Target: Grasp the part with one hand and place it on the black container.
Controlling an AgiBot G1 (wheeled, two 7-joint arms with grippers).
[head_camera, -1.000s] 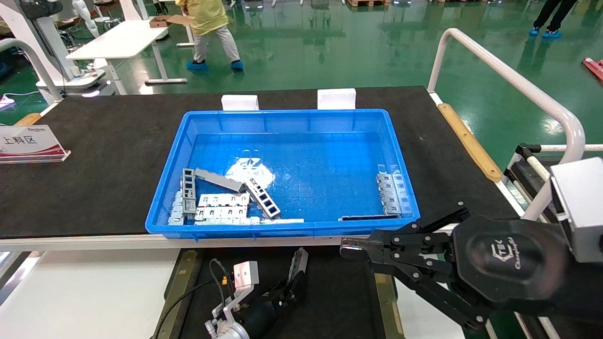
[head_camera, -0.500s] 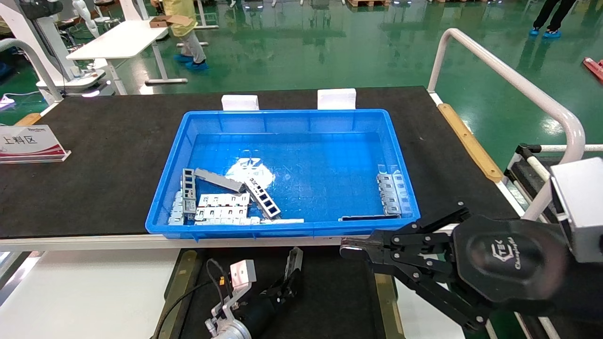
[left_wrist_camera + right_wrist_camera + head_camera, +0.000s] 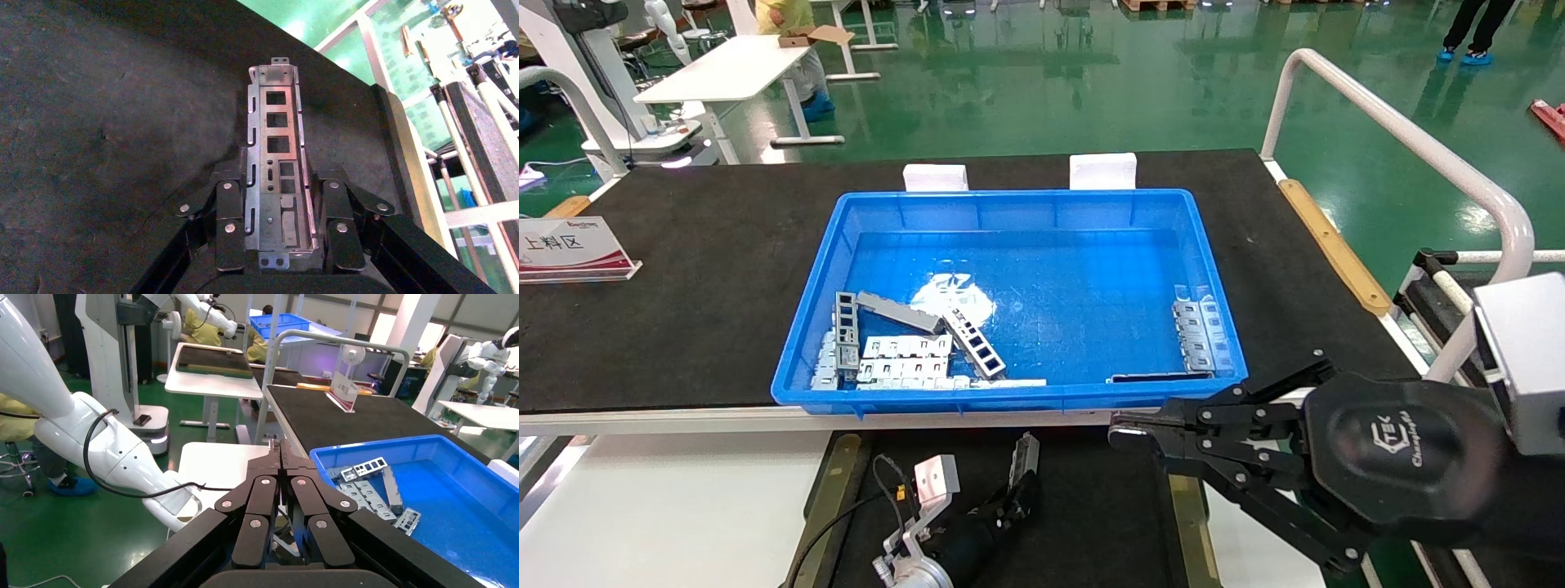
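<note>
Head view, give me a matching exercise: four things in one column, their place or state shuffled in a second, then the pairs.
1. narrow silver-grey metal channel bracket
2. left end effector
3. right end effector
4. blue plastic bin

A. shut, empty, near the bin's front edge
B. clamped lengthwise between two fingers
C. on the tabletop mat, holding loose metal parts
D. low over the flat matte-black tray

Pairs: 1-B, 2-D, 3-A, 4-C

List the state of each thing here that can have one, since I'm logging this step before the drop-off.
left gripper: shut on the part, low over the black container.
part: held lengthwise between the fingers, cut-outs facing the wrist camera, not yet released.
black container: nothing lying on it.
right gripper: shut, holding nothing, parked beside the bin's near right corner.
blue bin: open-topped, with several metal parts left inside.
</note>
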